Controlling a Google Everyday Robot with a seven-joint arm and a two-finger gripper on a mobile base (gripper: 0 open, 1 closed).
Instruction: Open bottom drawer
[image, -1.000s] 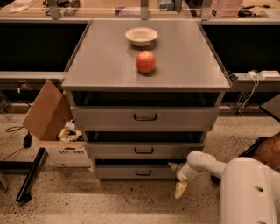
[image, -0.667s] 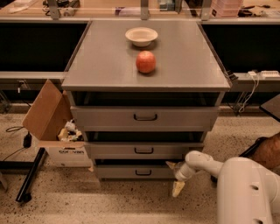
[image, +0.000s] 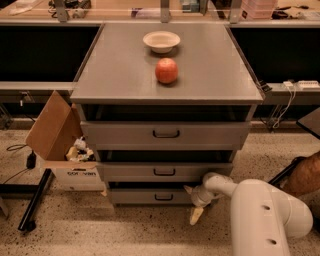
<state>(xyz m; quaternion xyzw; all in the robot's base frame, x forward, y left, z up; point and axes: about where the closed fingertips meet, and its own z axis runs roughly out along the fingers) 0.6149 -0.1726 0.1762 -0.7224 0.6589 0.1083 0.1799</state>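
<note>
The bottom drawer (image: 145, 196) is the lowest and shortest grey front of three in the grey cabinet (image: 120, 75). Its small black loop handle (image: 163, 197) sits at centre. The drawer front stands slightly out, with a dark gap above it. My gripper (image: 193, 202) is at the drawer's right end, low near the floor, right of the handle. One pale finger (image: 196, 215) points down at the floor, another (image: 189, 189) toward the drawer front. My white arm (image: 260, 210) reaches in from the lower right.
The middle drawer (image: 165, 171) and top drawer (image: 165, 134) sit above. A red apple (image: 166, 70) and a white bowl (image: 161, 41) rest on the cabinet top. An open cardboard box (image: 60, 145) stands on the left floor. A black bar (image: 35, 200) lies at the lower left.
My gripper and arm have shifted slightly left, closer to the bottom drawer's right end. The drawers have not visibly moved.
</note>
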